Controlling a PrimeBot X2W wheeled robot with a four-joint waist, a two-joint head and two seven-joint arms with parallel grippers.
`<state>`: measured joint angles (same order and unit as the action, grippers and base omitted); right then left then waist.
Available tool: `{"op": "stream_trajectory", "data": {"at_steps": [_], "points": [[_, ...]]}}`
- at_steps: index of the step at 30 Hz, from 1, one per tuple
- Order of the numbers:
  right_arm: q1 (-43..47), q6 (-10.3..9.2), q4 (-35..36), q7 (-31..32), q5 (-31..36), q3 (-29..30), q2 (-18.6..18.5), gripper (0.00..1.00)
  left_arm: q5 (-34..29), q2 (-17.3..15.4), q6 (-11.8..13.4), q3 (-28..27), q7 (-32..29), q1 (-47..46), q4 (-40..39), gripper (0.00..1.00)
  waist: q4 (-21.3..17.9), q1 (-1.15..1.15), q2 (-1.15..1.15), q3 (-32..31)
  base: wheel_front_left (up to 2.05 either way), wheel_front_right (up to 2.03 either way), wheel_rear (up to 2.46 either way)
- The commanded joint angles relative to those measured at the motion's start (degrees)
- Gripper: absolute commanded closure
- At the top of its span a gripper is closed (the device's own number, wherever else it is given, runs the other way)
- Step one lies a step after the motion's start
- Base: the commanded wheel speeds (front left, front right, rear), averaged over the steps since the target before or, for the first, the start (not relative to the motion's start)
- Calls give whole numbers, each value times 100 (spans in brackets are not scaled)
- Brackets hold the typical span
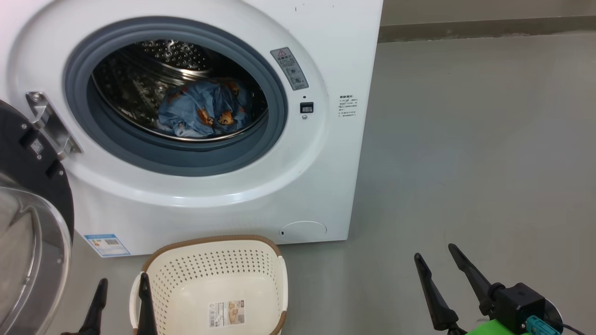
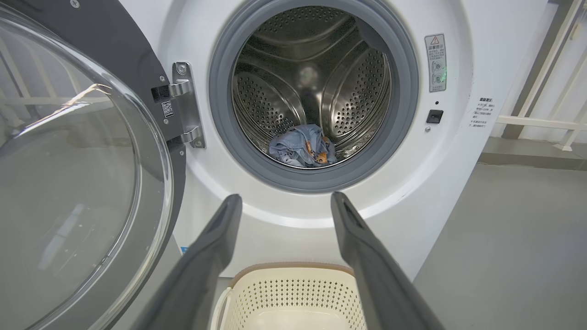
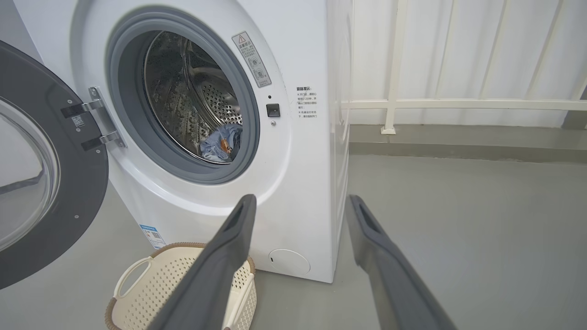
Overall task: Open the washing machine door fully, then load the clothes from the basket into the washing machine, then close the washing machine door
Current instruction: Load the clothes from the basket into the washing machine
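Observation:
The white washing machine point(image 1: 242, 195) stands with its door point(image 1: 32, 223) swung wide open to the left on a metal hinge point(image 1: 49, 123). Blue printed clothes point(image 1: 205, 111) lie in the steel drum, also seen as clothes point(image 2: 300, 149) and clothes point(image 3: 220, 142). The cream basket point(image 1: 209, 260) sits on the floor before the machine, with a label sticker on its bare bottom. My left gripper point(image 1: 122, 281) hangs open over the basket's left handle, its fingers apart and holding nothing point(image 2: 285, 198). My right gripper point(image 1: 434, 251) is open over bare floor to the right point(image 3: 301, 199).
Grey floor point(image 1: 465, 163) stretches to the right of the machine. A white railing point(image 3: 394, 103) runs along the back wall. The open door's glass bowl point(image 2: 69, 174) bulges out close beside my left gripper. A blue label point(image 1: 107, 244) marks the machine's lower front.

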<state>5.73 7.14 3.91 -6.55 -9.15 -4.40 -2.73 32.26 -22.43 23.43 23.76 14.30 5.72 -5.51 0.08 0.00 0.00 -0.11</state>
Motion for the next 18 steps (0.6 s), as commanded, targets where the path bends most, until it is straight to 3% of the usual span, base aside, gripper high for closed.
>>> {"op": "stream_trajectory", "data": {"at_steps": [1,18], "points": [[-76,35,160,23,43,-94,-15,0,-39,-117,-15,-199,66,-106,-103,0,5,0,0,-8,0,0,0],[-61,35,108,31,18,-75,-15,0,-57,-155,14,-162,55,-155,-82,0,53,0,0,-23,0,0,0]]}}
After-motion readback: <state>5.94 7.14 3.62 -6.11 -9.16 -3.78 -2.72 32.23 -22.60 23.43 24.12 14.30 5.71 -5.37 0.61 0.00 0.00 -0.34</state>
